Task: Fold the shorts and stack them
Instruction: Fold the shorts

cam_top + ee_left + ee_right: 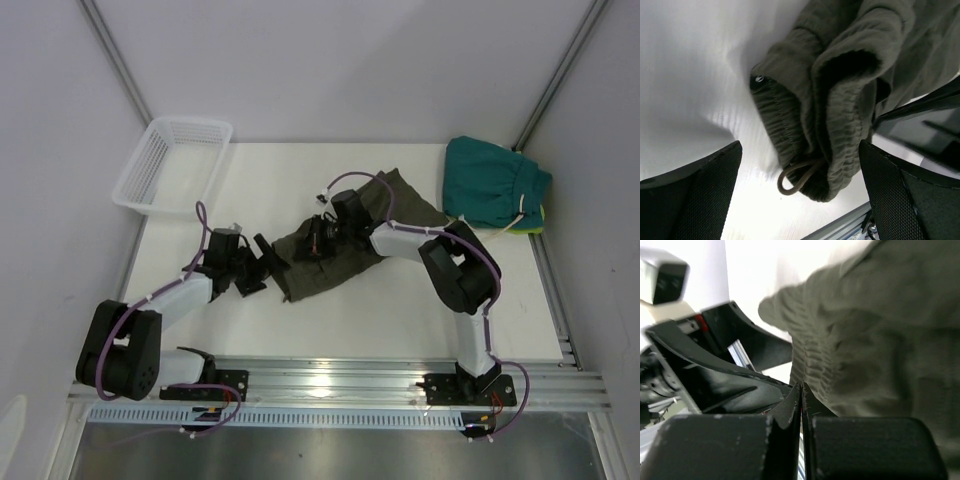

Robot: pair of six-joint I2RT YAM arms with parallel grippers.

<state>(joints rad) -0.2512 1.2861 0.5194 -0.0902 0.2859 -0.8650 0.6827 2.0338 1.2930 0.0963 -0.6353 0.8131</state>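
Hovering at the olive shorts (322,266), crumpled on the tabletop (400,320) centre, with left claw (800,172) open around the waistband (840,150) and right claw (801,399) closed, risking a one-layer grab that drags the heap.

Top cam overhead; 2 wrist cams near shorts (318,274).

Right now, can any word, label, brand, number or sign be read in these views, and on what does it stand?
None: no text can be read in any view.
The olive shorts, teal shorts and white basket show no print or label.
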